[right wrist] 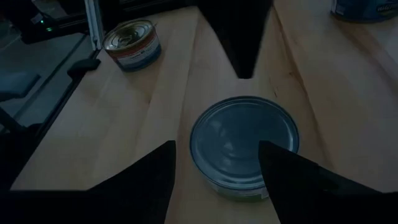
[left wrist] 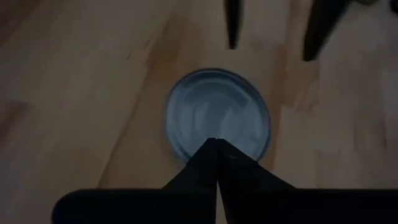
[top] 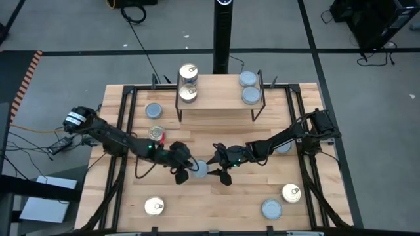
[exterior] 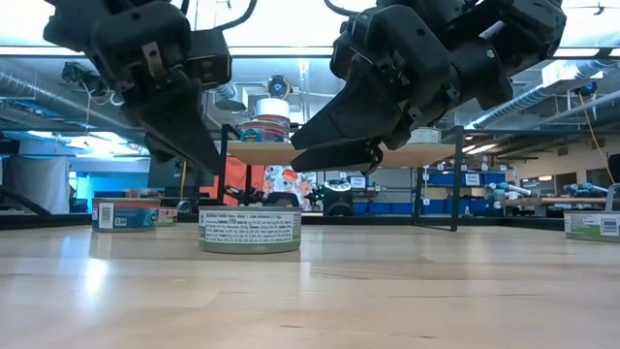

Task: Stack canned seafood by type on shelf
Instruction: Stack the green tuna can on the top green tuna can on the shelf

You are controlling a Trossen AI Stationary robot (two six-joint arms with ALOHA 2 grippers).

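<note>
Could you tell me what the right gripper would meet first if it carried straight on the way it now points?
Most likely the blue-grey tin in the table's middle: the right gripper hangs open just above it, fingers either side. The shut left gripper waits opposite.

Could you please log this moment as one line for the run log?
left gripper: shut, over blue-grey tin | right gripper: open, straddling same tin | shelf: gold pair left, blue-grey pair right

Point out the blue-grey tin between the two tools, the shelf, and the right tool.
Blue-grey tin (right wrist: 244, 140): right wrist view, lid centre.
Shelf (top: 220, 99): high view, bare plank middle.
Right tool (top: 217, 168): high view, midway between fingertips.
</note>
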